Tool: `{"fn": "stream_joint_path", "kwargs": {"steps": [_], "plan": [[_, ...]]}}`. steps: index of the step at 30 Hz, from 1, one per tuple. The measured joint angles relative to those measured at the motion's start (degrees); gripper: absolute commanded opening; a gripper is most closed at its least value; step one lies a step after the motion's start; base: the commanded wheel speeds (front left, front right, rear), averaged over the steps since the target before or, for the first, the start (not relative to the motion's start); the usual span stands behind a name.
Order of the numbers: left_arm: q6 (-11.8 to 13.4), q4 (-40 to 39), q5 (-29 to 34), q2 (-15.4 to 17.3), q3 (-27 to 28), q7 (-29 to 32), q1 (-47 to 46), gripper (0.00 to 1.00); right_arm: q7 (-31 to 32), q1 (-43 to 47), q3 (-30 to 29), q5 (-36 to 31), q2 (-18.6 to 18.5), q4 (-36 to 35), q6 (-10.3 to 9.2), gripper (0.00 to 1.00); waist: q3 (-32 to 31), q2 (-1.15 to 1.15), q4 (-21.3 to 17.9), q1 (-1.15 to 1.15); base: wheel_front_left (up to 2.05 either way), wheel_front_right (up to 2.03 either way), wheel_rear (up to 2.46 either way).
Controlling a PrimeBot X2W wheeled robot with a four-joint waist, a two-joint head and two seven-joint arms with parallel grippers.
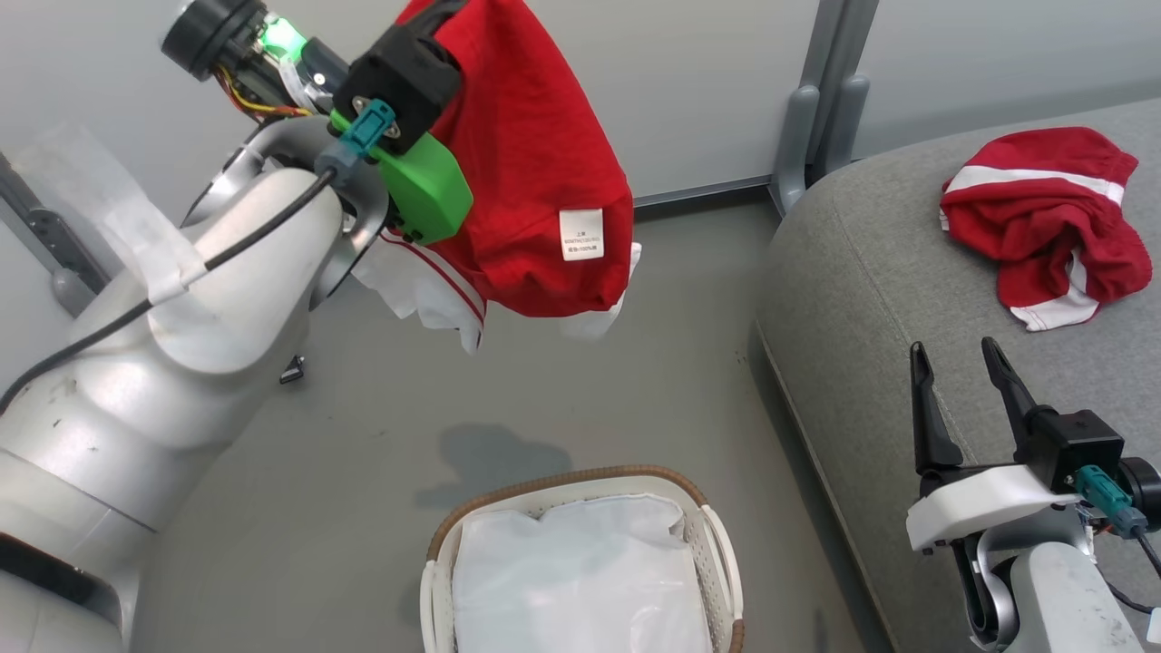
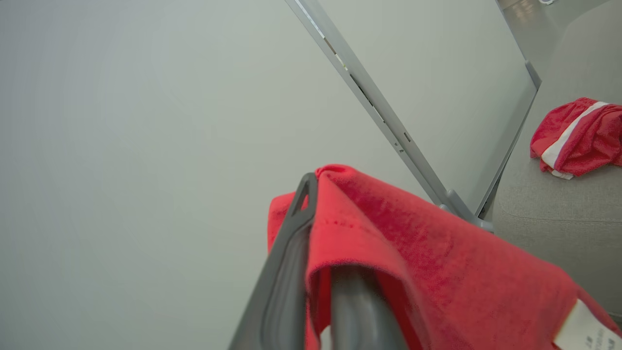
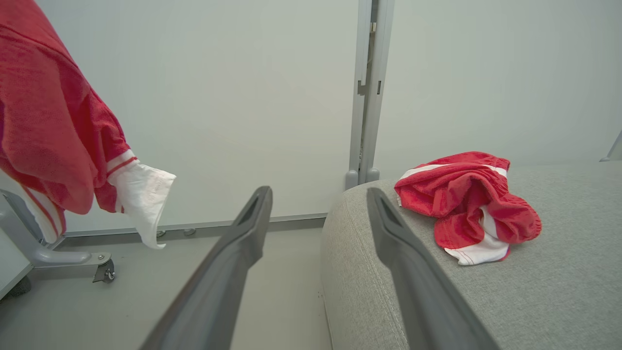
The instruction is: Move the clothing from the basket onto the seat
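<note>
My left gripper (image 2: 318, 194) is raised high at the upper left, shut on a red garment (image 1: 535, 172) with a white label and white striped trim, which hangs in the air above the floor. A second red garment (image 1: 1043, 222) with white stripes lies crumpled on the grey seat (image 1: 871, 272) at the right; it also appears in the right wrist view (image 3: 469, 204). My right gripper (image 1: 961, 358) stands open over the seat's near edge, with nothing between its fingers (image 3: 243, 233). The basket (image 1: 580, 485) sits on the floor below, holding a white liner sheet (image 1: 580, 571).
A grey wall panel with a vertical metal post (image 1: 821, 100) stands behind the seat. My pale left arm (image 1: 181, 317) takes up the left side of the head view. A wheeled grey stand foot (image 3: 73, 257) rests on the floor at left.
</note>
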Motion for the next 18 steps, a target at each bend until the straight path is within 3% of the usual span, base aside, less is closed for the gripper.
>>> {"fn": "stream_joint_path", "kwargs": {"steps": [12, 18], "plan": [[-0.49, 0.05, -0.37, -0.83, 0.15, -0.49, -3.72, 0.00, 0.00, -0.29, 5.59, 0.32, 0.01, 1.46, 0.00, 1.00, -1.13, 0.00, -1.19, 0.00, 0.00, 0.00, 0.00], [-0.67, -1.98, -0.38, -1.46, -0.25, -0.87, -4.11, 0.00, 0.00, -2.19, 11.94, -0.58, -0.02, 2.18, 0.00, 1.00, -1.40, 0.00, -0.62, 0.00, 0.00, 0.00, 0.00]]}}
